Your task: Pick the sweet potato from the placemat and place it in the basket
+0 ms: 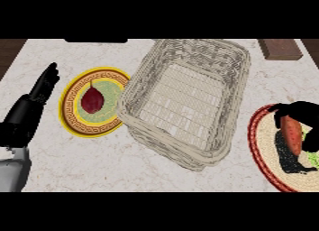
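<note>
Sweet potato (293, 134) on placemat (265, 155), far right, long axis near–far; right hand (307, 118) curls round it. Basket (182, 101) lies in the middle. Left hand (37, 97) rests w/ fingers straight, far left.

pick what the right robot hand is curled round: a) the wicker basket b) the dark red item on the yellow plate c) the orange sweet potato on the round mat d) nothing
c: the right robot hand curls over the sweet potato, which lies on the placemat, apart from the basket.
</note>
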You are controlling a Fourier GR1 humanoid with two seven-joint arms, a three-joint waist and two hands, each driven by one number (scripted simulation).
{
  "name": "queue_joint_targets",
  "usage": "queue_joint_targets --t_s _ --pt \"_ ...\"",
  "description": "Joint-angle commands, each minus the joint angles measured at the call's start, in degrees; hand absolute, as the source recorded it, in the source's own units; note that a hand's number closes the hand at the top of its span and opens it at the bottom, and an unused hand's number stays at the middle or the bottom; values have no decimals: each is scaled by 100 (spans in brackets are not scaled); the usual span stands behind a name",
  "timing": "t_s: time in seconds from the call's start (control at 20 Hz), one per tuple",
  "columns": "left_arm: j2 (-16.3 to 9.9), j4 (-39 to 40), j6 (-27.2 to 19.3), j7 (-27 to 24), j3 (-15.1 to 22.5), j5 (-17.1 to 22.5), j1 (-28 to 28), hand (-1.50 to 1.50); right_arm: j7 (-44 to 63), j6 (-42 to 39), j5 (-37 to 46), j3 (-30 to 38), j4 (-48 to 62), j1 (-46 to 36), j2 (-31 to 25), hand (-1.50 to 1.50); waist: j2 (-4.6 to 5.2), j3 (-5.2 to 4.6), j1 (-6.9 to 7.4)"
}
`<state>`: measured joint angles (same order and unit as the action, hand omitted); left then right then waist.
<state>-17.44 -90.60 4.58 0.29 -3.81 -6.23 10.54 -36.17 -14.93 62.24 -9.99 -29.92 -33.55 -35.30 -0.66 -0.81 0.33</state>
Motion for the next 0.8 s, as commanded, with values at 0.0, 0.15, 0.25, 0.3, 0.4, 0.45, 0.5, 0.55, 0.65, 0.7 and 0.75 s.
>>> queue_joint_targets --t_s 0.0,0.15,0.25,0.3,0.4,0.45,0.5,0.55,0.65,0.7,0.75 --pt "-103 -35 3 -61 -135 7 -89 0 1490 411 -231 555 122 360 239 150 24 75 -138" --pt "-119 -31 -69 128 -241 35 -106 0 2563 827 -595 1267 169 531 -11 150 -57 62 -415" --pt "-144 57 -26 1 -284 57 -172 0 2999 1268 -692 1448 -152 655 80 150 -36 58 -352" --pt "-123 84 -50 -14 -283 43 -147 0 3260 1449 -602 1359 -467 751 199 150 -52 51 -381" --pt "-21 125 -159 67 -148 -109 27 0 3733 1651 -612 1407 -919 883 356 150 -33 56 -362" --pt "-17 142 -131 12 -156 -86 -26 0 3850 1937 -647 1469 -1187 1053 456 150 -39 56 -375" --pt "-1 -36 -57 97 -127 -10 -108 0 4099 2002 -626 1538 -1356 999 395 150 -21 64 -252" --pt "-151 -173 -13 217 -240 23 -151 0 3907 2060 -853 1732 -1718 1174 253 150 -68 61 -333" --pt "-36 87 -62 -115 -209 -21 -240 0 3845 2153 -1218 2055 -2207 974 284 150 -43 57 -351" --pt "-156 61 16 62 -316 70 -171 0 3981 2347 -1301 2053 -2550 975 610 150 -83 55 -401" --pt "-96 13 -97 194 -238 -58 -179 0 3797 2419 -1514 2224 -2829 1005 539 150 -95 61 -445"
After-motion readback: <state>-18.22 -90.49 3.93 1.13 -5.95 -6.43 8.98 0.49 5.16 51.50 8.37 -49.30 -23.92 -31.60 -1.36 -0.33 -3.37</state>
